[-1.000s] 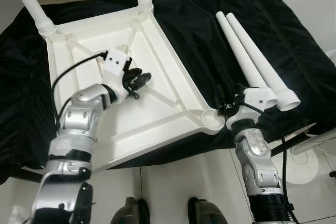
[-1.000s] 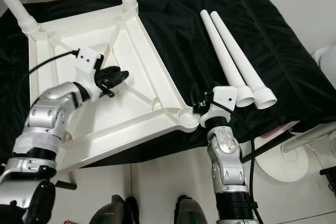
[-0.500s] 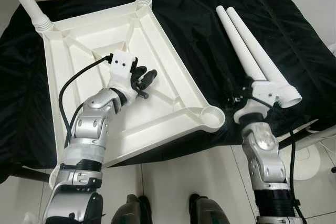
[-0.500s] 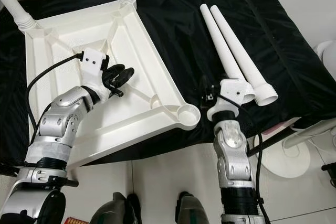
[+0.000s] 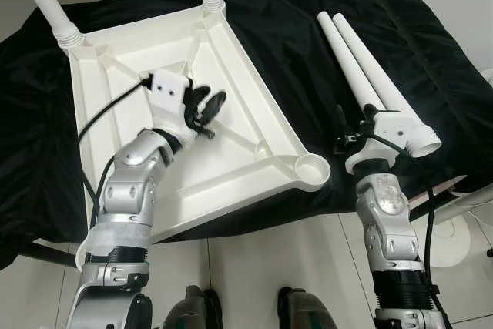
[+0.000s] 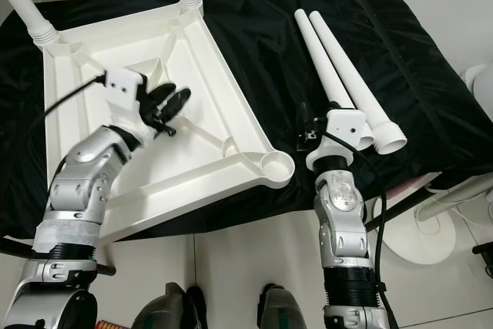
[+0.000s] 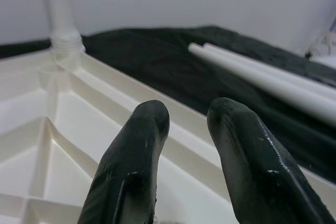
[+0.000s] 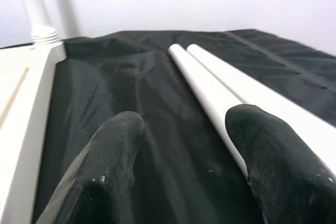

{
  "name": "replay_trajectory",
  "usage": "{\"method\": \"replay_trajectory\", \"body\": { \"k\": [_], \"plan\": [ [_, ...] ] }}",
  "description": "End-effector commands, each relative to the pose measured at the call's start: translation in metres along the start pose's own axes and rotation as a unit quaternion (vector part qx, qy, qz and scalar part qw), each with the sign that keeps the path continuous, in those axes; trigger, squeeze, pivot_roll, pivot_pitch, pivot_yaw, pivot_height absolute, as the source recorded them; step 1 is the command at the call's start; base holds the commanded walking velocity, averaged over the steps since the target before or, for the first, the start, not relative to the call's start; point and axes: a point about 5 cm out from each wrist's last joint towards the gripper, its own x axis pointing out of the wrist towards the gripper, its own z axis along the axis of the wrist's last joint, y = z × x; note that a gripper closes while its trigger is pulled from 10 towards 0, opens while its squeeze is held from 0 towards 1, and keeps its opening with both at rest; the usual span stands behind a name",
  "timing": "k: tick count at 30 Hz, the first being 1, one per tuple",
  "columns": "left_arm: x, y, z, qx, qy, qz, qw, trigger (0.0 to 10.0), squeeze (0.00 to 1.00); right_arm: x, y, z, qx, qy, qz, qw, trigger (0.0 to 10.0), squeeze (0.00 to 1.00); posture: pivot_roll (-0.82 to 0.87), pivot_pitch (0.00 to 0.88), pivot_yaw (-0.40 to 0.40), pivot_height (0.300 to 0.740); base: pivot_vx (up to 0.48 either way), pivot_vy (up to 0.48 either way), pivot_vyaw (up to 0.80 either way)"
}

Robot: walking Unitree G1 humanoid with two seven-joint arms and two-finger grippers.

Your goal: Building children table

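Tabletop [image 5: 231,67] is laid upside down on black-draped desk [image 5: 431,44], w/ two legs fitted. Left gripper [image 5: 209,105] is held slightly spread over its ribs; right gripper [image 6: 302,130], spread, is held beside two loose legs [image 6: 339,75].

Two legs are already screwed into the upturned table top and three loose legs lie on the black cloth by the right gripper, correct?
Not quite: two loose legs lie on the black cloth, as the left eye view shows. Two legs do stand in the upturned table top, at its far edge.
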Motion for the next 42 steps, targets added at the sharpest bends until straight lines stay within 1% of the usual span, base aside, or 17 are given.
{"method": "replay_trajectory", "body": {
  "k": [1,2,4,5,9,13,15,16,17,18,19,20,21,23,28,34,42],
  "plan": [
    [-0.004,0.005,-0.002,-0.005,-0.002,0.033,0.999,10.0,0.0,0.0,0.0,-0.002,-0.003,0.0,0.002,1.0,10.0,0.0,-0.14,0.083,0.077,0.74,0.0,0.0,0.0],
    [-0.005,0.003,-0.003,-0.005,-0.004,0.032,0.999,10.0,0.0,0.001,0.003,-0.002,0.013,-0.002,0.016,1.0,10.0,0.0,-0.12,0.072,0.063,0.74,0.0,0.0,0.0],
    [-0.005,0.003,-0.003,-0.005,-0.004,0.032,0.999,10.0,0.0,0.001,0.003,-0.002,0.013,-0.002,0.016,1.0,10.0,0.0,-0.12,0.072,0.063,0.74,0.0,0.0,0.0],
    [-0.004,0.003,-0.004,-0.003,-0.001,0.035,0.999,10.0,0.0,0.001,0.005,-0.001,0.027,-0.005,0.027,0.999,10.0,1.0,-0.12,0.07,0.056,0.74,0.0,0.0,0.0],
    [-0.003,0.002,-0.009,-0.003,0.011,0.051,0.999,10.0,0.0,0.003,0.01,0.0,0.041,-0.01,0.047,0.998,10.0,1.0,-0.12,0.064,0.039,0.74,0.0,0.0,0.0],
    [-0.004,0.002,-0.013,0.005,0.019,0.064,0.998,10.0,0.0,0.003,0.008,0.001,0.026,-0.013,0.052,0.998,10.0,1.0,-0.12,0.057,0.027,0.74,0.0,0.0,0.0],
    [-0.004,0.001,-0.014,0.023,0.016,0.075,0.997,10.0,0.0,0.003,-0.001,0.001,0.0,-0.018,0.033,0.999,10.0,1.0,-0.13,0.041,0.016,0.74,0.0,0.0,0.0],
    [-0.004,0.001,-0.014,0.023,0.016,0.075,0.997,10.0,0.0,0.003,-0.001,0.001,0.0,-0.018,0.033,0.999,10.0,1.0,-0.13,0.041,0.016,0.74,0.0,0.0,0.0],
    [-0.003,0.0,-0.015,0.029,0.016,0.082,0.996,10.0,0.0,0.003,-0.009,0.0,-0.016,-0.018,0.011,1.0,10.0,1.0,-0.14,0.015,0.005,0.74,0.0,0.0,0.0],
    [-0.002,-0.002,-0.015,0.029,0.014,0.083,0.996,10.0,0.0,0.002,-0.018,-0.001,-0.028,-0.019,-0.012,0.999,10.0,0.74,-0.14,0.002,0.0,0.74,0.0,0.0,0.0],
    [-0.001,-0.004,-0.015,0.026,0.012,0.081,0.996,10.0,0.0,0.002,-0.024,-0.001,-0.037,-0.017,-0.029,0.999,10.0,0.22,-0.14,0.002,0.0,0.74,0.0,0.0,0.0],
    [-0.001,-0.004,-0.015,0.026,0.012,0.081,0.996,10.0,0.0,0.002,-0.024,-0.001,-0.037,-0.017,-0.029,0.999,10.0,0.22,-0.14,0.002,0.0,0.74,0.0,0.0,0.0],
    [-0.001,-0.006,-0.015,0.026,0.01,0.08,0.996,10.0,0.0,0.001,-0.03,-0.002,-0.044,-0.016,-0.045,0.998,10.0,0.0,-0.14,0.002,0.0,0.74,0.0,0.0,0.0],
    [0.001,-0.009,-0.017,0.021,0.012,0.08,0.997,10.0,0.0,0.0,-0.037,-0.003,-0.05,-0.012,-0.058,0.997,10.0,0.0,-0.17,0.013,0.002,0.74,0.0,0.0,0.0],
    [0.002,-0.015,-0.02,0.02,0.021,0.078,0.997,10.0,0.0,0.0,-0.041,-0.002,-0.055,-0.009,-0.053,0.997,10.0,0.0,-0.21,0.031,-0.012,0.74,0.0,0.0,0.0],
    [0.0,-0.011,-0.018,0.03,0.021,0.076,0.996,10.0,0.0,0.001,-0.035,0.003,-0.062,-0.017,-0.038,0.997,10.0,0.0,-0.26,0.055,0.033,0.74,0.0,0.0,0.0],
    [0.0,-0.007,-0.017,0.042,0.024,0.072,0.996,10.0,0.0,-0.005,-0.033,0.001,-0.066,-0.019,-0.047,0.997,10.0,0.0,-0.26,0.067,0.062,0.74,0.0,0.0,0.0]
  ]
}}
